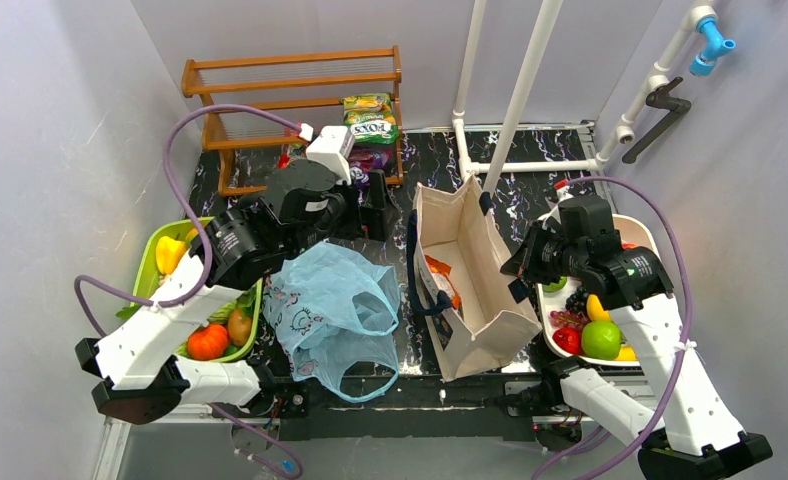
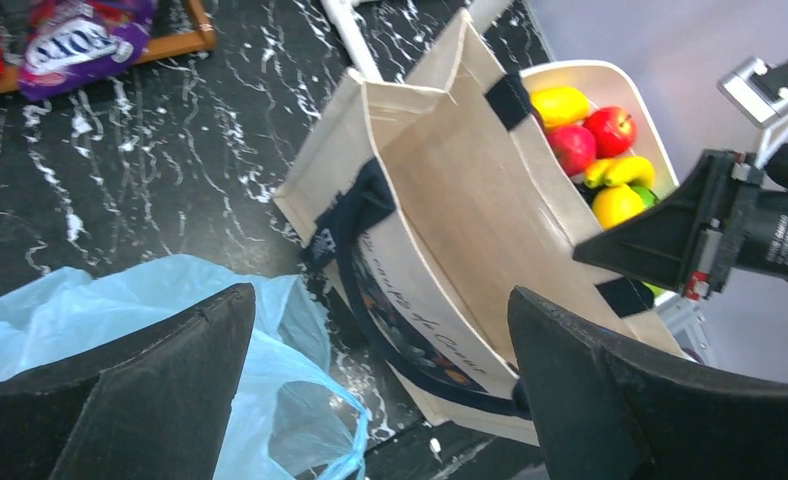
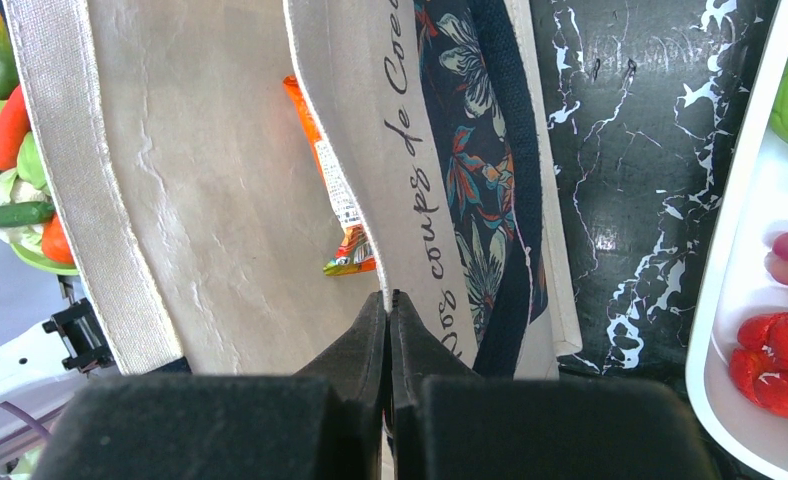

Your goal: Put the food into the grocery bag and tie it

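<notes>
The light-blue grocery bag (image 1: 330, 305) lies crumpled at the near middle of the table, one loop handle toward the front; it also shows in the left wrist view (image 2: 120, 300). My left gripper (image 1: 378, 212) (image 2: 380, 300) hovers between it and the beige canvas tote (image 1: 470, 270), open and holding nothing. My right gripper (image 1: 517, 272) (image 3: 390, 300) is shut on the tote's rim (image 3: 370, 230). An orange snack packet (image 3: 345, 245) lies inside the tote. A green apple (image 1: 600, 340), a red pepper (image 1: 568, 340) and a red apple (image 2: 610, 128) lie in the white tray (image 1: 642, 232).
A green tray (image 1: 150, 255) of vegetables sits at the left under my left arm. At the back, a wooden rack (image 1: 290, 75) holds snack packets (image 1: 370, 122). White pipes (image 1: 515, 110) rise behind the tote. Grey walls close in on both sides.
</notes>
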You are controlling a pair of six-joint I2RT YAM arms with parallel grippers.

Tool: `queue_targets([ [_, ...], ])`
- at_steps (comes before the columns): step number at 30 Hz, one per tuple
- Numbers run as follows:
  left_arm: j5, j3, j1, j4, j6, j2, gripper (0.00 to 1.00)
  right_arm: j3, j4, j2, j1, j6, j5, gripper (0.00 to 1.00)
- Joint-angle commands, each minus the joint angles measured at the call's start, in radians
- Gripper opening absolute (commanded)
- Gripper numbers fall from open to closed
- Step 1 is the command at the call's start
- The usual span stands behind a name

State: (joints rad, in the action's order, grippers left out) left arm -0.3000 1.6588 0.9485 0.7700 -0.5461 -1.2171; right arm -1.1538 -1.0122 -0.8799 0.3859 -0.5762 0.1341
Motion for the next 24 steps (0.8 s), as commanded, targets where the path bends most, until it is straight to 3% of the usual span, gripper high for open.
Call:
queue_targets([
  [1, -0.067, -0.013, -0.064, 0.03, 0.046, 0.022, 0.95, 0.024, 0.006, 0.018, -0.002, 0.001, 0.005, 0.01],
  [6, 0.128, -0.042, -0.304, -0.019, 0.049, 0.005, 0.92, 0.029, 0.001, 0.019, -0.002, 0.002, 0.001, 0.01],
  [10, 0.245, -0.047, -0.429, -0.093, 0.069, -0.055, 0.92, 0.021, -0.006, 0.024, -0.001, 0.002, -0.003, 0.01],
  [14, 0.447, -0.062, -0.581, -0.21, -0.018, -0.119, 0.91, 0.016, -0.012, 0.023, -0.002, 0.004, -0.008, 0.01],
  [24, 0.599, -0.07, -0.735, -0.541, -0.151, -0.343, 0.8, 0.031, 0.001, 0.008, -0.002, 0.014, 0.005, 0.01],
])
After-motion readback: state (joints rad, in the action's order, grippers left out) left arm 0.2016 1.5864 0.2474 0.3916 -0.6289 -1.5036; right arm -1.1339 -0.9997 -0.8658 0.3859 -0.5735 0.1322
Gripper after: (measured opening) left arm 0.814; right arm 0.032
